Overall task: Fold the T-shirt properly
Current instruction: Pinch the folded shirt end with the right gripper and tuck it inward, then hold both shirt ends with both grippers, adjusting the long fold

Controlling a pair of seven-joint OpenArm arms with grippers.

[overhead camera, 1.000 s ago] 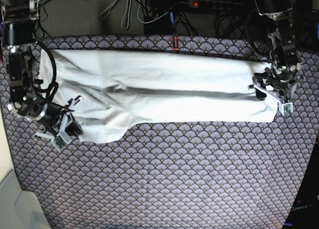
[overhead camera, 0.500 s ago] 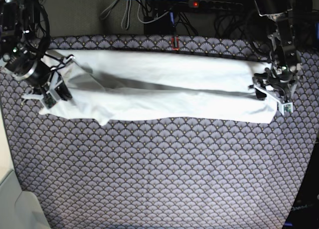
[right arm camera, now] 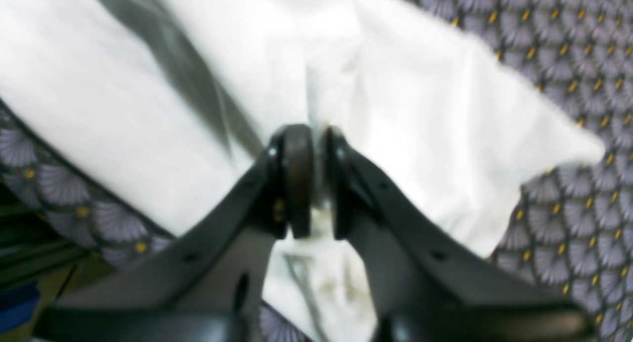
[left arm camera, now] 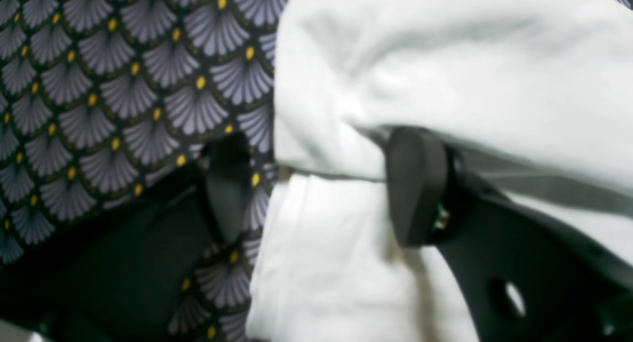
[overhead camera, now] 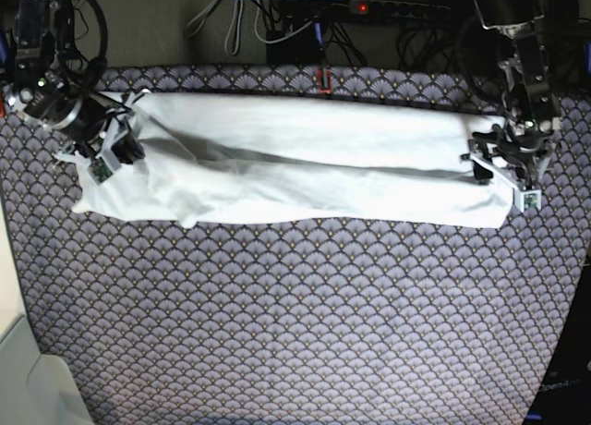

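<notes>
Fabric is lying in a long band across the patterned tablecloth [overhead camera: 295, 333] — the T-shirt [overhead camera: 305, 166], folded lengthwise. At its left end we are pinching a ridge of cloth in the right gripper [right arm camera: 310, 181], probably to lay that end flat, its arm reaching in from the far corner. At the other end the left gripper [left arm camera: 321, 189] is straddling the shirt's edge, jaws spread — gripping nothing.

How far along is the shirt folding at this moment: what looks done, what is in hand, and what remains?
Done: the T-shirt lies as a long narrow band across the patterned tablecloth, its sides folded in lengthwise. In hand: the right gripper pinches a fold of cloth at one end, jaws nearly together; the left gripper sits open at the other end, one finger tucked under a fold. Left: folding the band crosswise into a compact stack.
</notes>
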